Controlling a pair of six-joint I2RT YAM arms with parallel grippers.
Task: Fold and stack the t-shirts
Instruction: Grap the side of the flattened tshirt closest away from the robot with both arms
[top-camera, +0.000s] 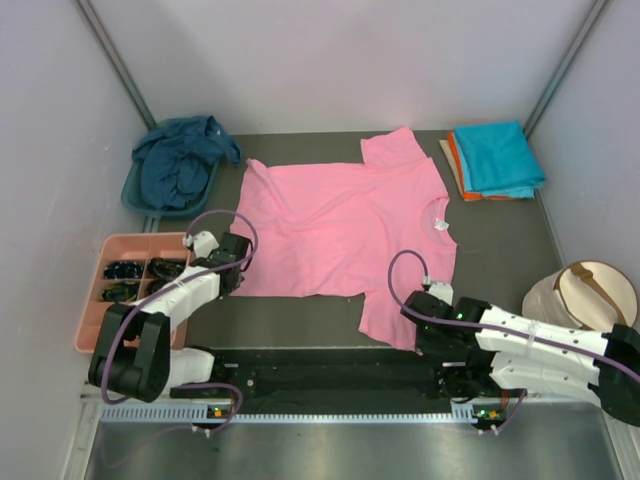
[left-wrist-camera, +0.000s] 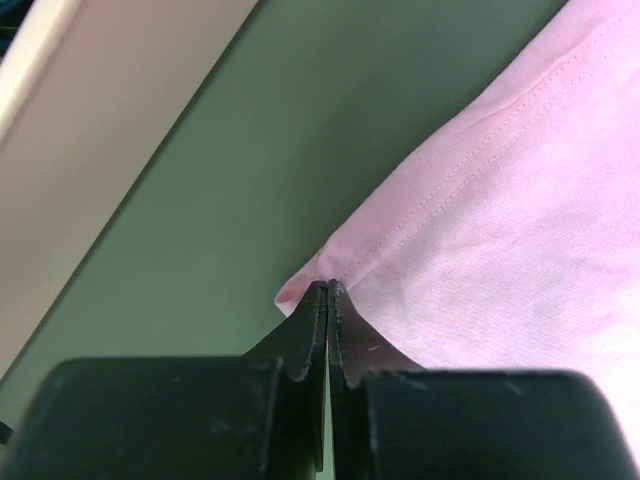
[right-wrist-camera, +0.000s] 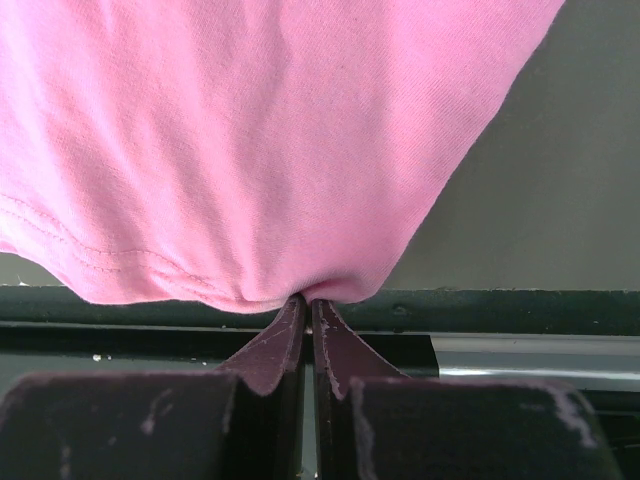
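Pinching pink t-shirt (left-wrist-camera: 500, 230), left tool (left-wrist-camera: 328, 290); overhead hides contact.

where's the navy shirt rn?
Top view, far left corner: the navy t-shirt lies bunched in the teal basin, just beyond the salmon tray and left of the spread pink t-shirt.

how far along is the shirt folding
Done: the turquoise shirt sits folded on the orange shirt at the far right. In hand: the pink shirt lies spread flat, the left tool shut on a hem corner, the right tool shut on the near sleeve. Left: folding and stacking the pink one, then the navy shirt, crumpled in the teal basin.
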